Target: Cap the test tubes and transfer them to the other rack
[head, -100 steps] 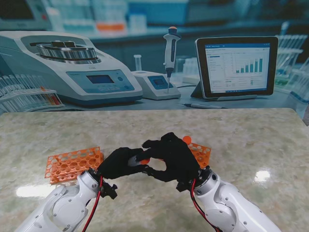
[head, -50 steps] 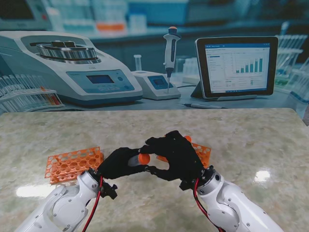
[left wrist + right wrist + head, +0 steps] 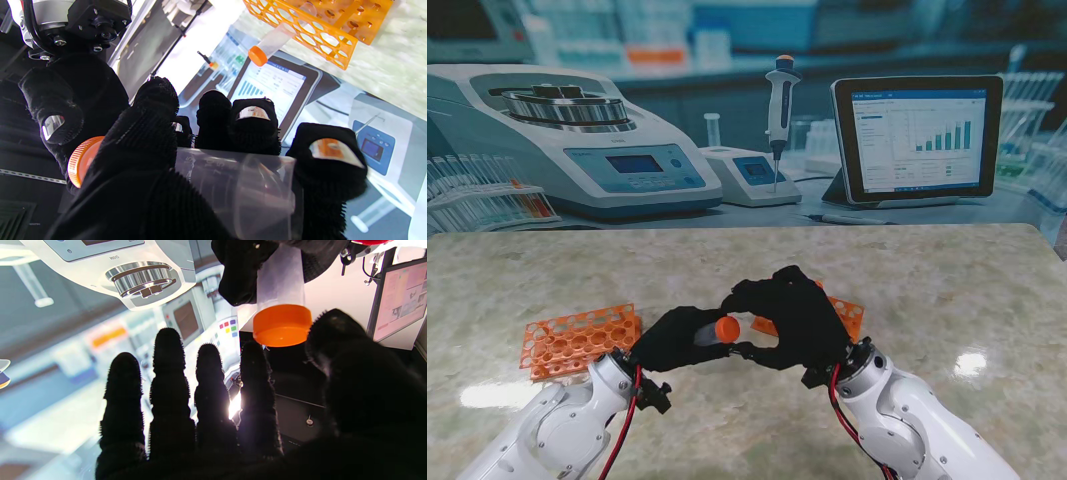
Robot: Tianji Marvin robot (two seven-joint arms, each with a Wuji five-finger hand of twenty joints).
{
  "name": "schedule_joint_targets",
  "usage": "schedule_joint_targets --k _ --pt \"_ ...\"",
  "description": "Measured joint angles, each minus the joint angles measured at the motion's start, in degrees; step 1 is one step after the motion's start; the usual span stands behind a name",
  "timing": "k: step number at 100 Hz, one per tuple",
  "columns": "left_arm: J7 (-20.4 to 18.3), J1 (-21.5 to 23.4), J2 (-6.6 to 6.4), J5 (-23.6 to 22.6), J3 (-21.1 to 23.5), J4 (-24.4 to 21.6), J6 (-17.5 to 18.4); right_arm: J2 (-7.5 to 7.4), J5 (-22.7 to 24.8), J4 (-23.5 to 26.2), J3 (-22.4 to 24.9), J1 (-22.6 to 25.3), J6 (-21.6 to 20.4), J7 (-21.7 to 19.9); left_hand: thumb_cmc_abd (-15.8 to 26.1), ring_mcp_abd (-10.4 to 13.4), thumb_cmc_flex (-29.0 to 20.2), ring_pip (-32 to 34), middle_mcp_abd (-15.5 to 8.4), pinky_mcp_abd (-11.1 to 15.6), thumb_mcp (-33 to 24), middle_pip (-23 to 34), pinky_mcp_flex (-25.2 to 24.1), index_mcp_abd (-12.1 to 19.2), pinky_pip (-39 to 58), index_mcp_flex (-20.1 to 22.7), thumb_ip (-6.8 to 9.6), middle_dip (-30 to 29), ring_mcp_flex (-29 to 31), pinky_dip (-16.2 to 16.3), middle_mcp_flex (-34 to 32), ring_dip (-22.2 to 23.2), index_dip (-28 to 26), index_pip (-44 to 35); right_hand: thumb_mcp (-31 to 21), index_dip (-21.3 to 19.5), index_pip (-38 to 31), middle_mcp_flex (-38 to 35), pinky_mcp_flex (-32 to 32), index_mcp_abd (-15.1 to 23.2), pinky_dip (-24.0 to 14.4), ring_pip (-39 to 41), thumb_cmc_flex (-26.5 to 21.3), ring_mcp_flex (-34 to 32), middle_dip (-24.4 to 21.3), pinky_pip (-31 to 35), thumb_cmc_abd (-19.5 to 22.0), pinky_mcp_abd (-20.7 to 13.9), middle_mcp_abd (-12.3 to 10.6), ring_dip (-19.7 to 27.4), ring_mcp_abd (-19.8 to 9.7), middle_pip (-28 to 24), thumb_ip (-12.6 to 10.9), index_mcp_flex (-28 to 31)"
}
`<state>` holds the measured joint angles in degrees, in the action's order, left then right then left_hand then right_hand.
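Observation:
My left hand point(image 3: 677, 340) is shut on a clear test tube point(image 3: 233, 186) that lies across its fingers. The tube's orange cap point(image 3: 727, 328) points toward my right hand point(image 3: 795, 318). In the right wrist view the cap point(image 3: 282, 325) sits on the tube's end, between the index finger and the thumb point(image 3: 337, 336). That hand's fingers are spread and hold nothing; I cannot tell whether the thumb touches the cap. An orange rack point(image 3: 577, 340) lies left of my hands. A second orange rack point(image 3: 845, 316) lies behind my right hand, and it point(image 3: 320, 30) holds one capped tube point(image 3: 270, 45).
Behind the marble table point(image 3: 947, 290) stand a centrifuge point(image 3: 577, 150), a small white device point(image 3: 747, 175) with a pipette point(image 3: 779, 110), and a tablet point(image 3: 917, 135). A rack of tubes point(image 3: 482, 195) sits at the far left.
My right hand and arm have drawn slightly to the right, off the tube's end, so the orange cap shows more fully. The left hand keeps the tube still.

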<state>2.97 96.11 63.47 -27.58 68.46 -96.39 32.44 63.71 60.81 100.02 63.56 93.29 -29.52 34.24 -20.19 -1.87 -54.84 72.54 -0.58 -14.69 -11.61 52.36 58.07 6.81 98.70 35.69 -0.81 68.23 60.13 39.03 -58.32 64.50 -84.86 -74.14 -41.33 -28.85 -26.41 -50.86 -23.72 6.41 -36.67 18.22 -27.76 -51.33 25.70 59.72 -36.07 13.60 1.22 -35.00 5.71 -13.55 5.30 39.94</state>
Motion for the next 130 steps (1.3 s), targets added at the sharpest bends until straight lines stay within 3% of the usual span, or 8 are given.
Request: schedule_joint_targets --k 26,109,120,130 --pt "0.0 0.0 -0.01 0.0 -0.1 0.0 0.1 -0.01 0.0 0.0 -0.2 -0.5 0.3 -0.5 0.0 0.0 0.0 0.0 0.0 0.0 0.0 0.0 0.0 0.0 0.0 0.0 0.00 0.0 0.0 0.0 0.0 0.0 0.0 0.0 0.0 -4.4 -1.1 -2.3 -2.0 0.0 0.5 0.4 0.0 -1.9 3.4 0.0 -1.2 0.0 0.0 -0.8 -1.4 -2.8 0.0 2.5" --pt "0.0 0.0 -0.03 0.0 -0.2 -0.1 0.2 -0.01 -0.6 0.1 -1.1 -0.9 0.1 -1.3 0.0 0.0 0.0 0.0 0.0 0.0 0.0 0.0 -0.1 0.0 0.0 0.0 0.00 0.0 0.0 0.0 0.0 0.0 0.0 0.0 -0.7 -8.0 -1.5 -7.9 -5.6 -0.1 0.5 3.2 -0.1 -7.4 5.6 1.2 -1.2 -0.4 0.0 -2.8 -3.4 -4.9 0.3 5.7" --pt "-0.1 0.0 -0.06 0.0 -0.4 -0.1 0.2 0.01 -0.9 0.0 -1.3 -1.0 0.1 -1.4 0.0 0.0 0.0 0.0 0.0 0.0 0.0 0.0 -0.1 0.0 0.0 0.0 0.00 0.0 0.0 0.0 0.0 0.0 0.0 0.0 0.1 -7.9 -3.5 -8.9 -6.3 0.0 0.6 3.1 -2.7 -8.5 6.3 1.6 -1.4 -0.9 0.0 -3.3 -3.6 -5.0 4.0 5.8" --pt "-0.2 0.0 -0.09 0.1 -0.6 -0.1 0.2 0.01 -1.1 0.0 -1.4 -1.1 0.2 -1.4 0.0 0.0 0.0 0.0 0.0 0.0 0.0 0.0 -0.1 0.0 0.0 0.0 0.00 0.0 0.0 0.0 0.0 0.0 0.0 0.0 1.5 -3.9 -8.0 -9.5 -7.1 0.2 0.6 3.2 -3.6 -9.0 6.7 1.8 -2.0 -1.0 0.0 -3.4 -3.7 -5.3 5.7 5.6"
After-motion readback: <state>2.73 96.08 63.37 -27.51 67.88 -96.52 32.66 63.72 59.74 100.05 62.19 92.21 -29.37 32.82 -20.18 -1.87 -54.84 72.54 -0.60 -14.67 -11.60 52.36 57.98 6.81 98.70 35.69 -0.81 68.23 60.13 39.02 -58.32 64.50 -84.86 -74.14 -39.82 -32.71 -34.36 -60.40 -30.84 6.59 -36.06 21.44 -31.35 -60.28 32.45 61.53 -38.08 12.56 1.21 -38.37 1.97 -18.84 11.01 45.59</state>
